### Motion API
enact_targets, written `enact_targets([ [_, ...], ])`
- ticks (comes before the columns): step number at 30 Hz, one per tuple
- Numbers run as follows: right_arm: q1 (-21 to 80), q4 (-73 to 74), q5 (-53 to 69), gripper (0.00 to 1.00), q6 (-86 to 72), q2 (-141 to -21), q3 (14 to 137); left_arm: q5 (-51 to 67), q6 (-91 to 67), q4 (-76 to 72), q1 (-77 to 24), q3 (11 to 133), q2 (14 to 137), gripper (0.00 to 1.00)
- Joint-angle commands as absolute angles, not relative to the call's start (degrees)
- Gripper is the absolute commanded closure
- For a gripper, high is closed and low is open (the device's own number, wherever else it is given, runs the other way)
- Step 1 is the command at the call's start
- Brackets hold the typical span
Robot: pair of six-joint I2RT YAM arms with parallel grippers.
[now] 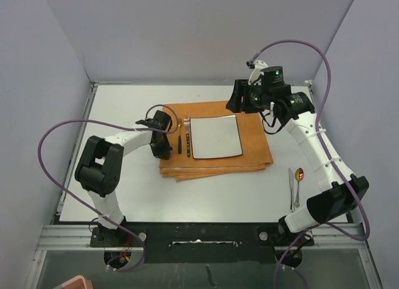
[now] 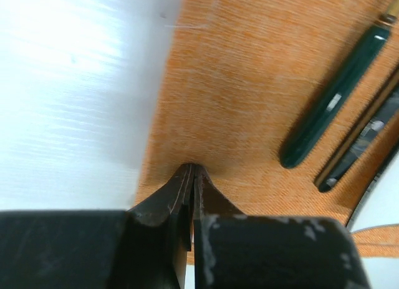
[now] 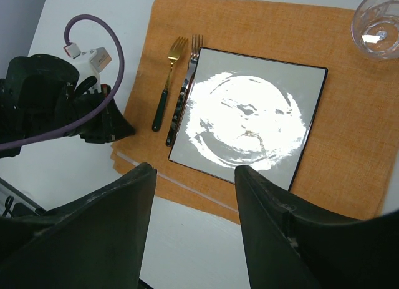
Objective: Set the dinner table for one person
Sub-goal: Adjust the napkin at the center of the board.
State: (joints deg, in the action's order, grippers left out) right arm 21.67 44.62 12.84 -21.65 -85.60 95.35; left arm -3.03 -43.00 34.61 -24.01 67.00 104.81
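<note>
**Setting for one: mat side laid, knife and spoon outstanding**

Left gripper [image 2: 192, 167]: fingers pressed shut, tips on the left border of the orange mat [image 3: 349, 114] (whether cloth is pinched, cannot tell). Mat lies mid-worktop [image 1: 124, 108]. On it, a green-handled fork [image 3: 167, 83] and a dark-handled fork [image 3: 184, 92] lie side by side, just left of the square white plate [image 3: 249, 114]. A glass [image 3: 377, 24] stands at the mat's far right corner. Right gripper [image 3: 194, 170] hovers above the mat, wide open, empty. Knife [image 1: 290, 189] and spoon [image 1: 298, 189] lie on bare worktop beside the right arm, well apart from the mat. Judged remaining: place both right of the plate.
</note>
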Motion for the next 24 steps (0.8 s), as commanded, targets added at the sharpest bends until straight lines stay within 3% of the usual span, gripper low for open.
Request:
enact_targets([
  [1, 20.9, 43.8, 11.0, 0.46, -22.3, -82.9, 98.2, -13.1, -42.6, 41.3, -21.6, 67.7, 106.6, 1.0],
  [18, 20.3, 46.3, 7.6, 0.43, -22.4, -82.3, 97.7, -11.9, -39.8, 40.7, -16.9, 68.6, 102.0, 1.0],
  [20, 20.3, 47.4, 4.7, 0.42, -22.5, -82.2, 97.4, -10.3, -39.3, 38.7, -17.4, 67.6, 99.8, 1.0],
  [24, 20.2, 55.4, -12.6, 0.41, -26.1, -84.1, 98.3, -11.1, -39.2, 38.2, -20.4, 67.9, 96.3, 1.0],
])
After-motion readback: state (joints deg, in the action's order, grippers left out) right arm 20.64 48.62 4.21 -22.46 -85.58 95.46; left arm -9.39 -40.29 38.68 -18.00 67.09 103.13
